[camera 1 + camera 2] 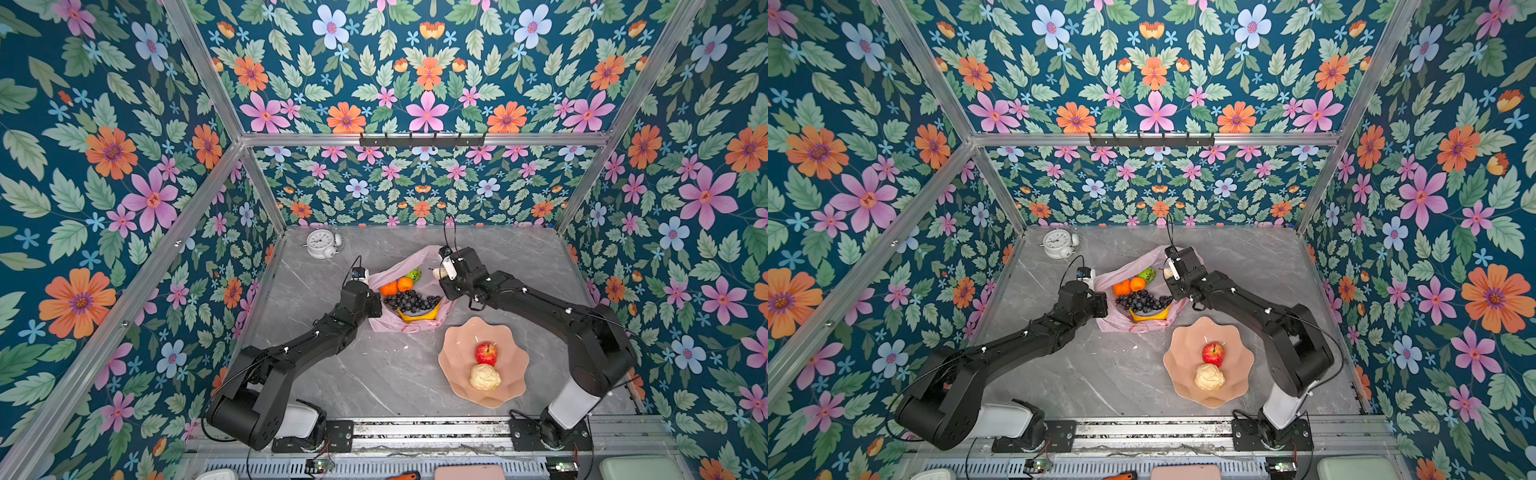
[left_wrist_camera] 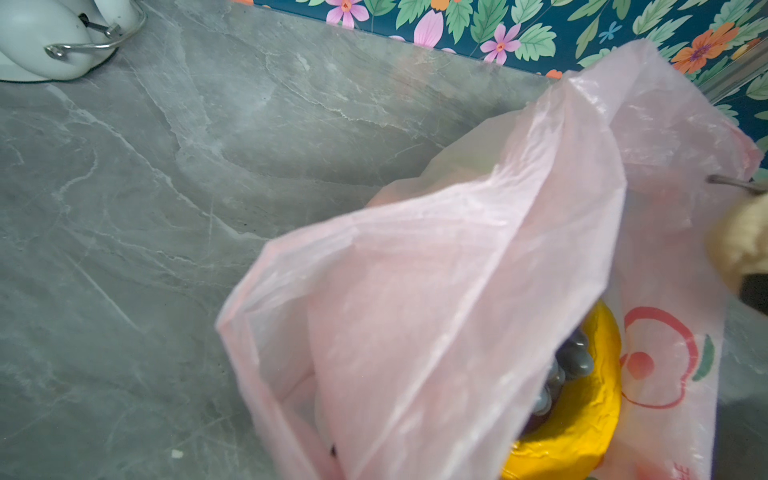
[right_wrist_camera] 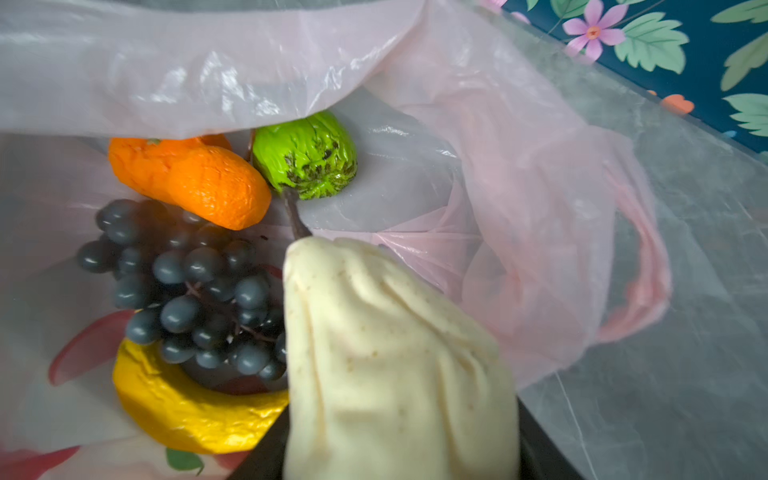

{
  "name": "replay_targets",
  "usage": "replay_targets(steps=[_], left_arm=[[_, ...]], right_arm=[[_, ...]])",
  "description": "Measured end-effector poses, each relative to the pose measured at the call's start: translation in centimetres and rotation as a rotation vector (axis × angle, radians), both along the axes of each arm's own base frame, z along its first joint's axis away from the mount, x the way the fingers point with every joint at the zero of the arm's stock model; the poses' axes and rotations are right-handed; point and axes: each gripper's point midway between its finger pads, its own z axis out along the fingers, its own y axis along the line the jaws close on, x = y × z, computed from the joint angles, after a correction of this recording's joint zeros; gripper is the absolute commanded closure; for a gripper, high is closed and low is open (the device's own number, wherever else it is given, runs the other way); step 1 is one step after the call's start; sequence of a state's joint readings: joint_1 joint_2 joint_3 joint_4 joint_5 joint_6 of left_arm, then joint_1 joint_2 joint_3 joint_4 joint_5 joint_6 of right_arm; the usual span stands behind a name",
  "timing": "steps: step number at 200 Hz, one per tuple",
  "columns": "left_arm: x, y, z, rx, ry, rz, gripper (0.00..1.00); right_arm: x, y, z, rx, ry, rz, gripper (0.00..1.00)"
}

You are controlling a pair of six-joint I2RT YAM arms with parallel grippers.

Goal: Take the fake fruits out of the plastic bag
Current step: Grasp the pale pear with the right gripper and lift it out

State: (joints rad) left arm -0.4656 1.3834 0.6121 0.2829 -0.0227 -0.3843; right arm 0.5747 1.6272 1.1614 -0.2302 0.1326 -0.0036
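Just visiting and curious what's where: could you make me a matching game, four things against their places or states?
1 red apple
2 grape bunch
3 alarm clock
4 right gripper

a in the plastic bag
b holding a cream fruit
c in the pink bowl
d on the table itself

Pairs: 1-c, 2-a, 3-d, 4-b

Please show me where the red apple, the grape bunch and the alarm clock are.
red apple (image 1: 486, 353): in a top view, on its red skin.
grape bunch (image 3: 201, 264): right wrist view, on a grape near the middle.
alarm clock (image 1: 320, 241): in a top view, on its dial.
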Motion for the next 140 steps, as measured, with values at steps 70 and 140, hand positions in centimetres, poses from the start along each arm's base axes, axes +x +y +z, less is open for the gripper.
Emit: replay_targets(steps=[70,140], left_arm=[[0.0,0.0,0.0,-0.002,0.000,0.001,1.00],[0.0,0.0,-0.3,0.000,0.007,-0.001,1.00]], right_arm=[[-8.9,-3.7,4.4,0.269,-0.042,-0.126,0.55],[-16.8,-7.6,2.9,0.395,0.026,-0.233,0.59]])
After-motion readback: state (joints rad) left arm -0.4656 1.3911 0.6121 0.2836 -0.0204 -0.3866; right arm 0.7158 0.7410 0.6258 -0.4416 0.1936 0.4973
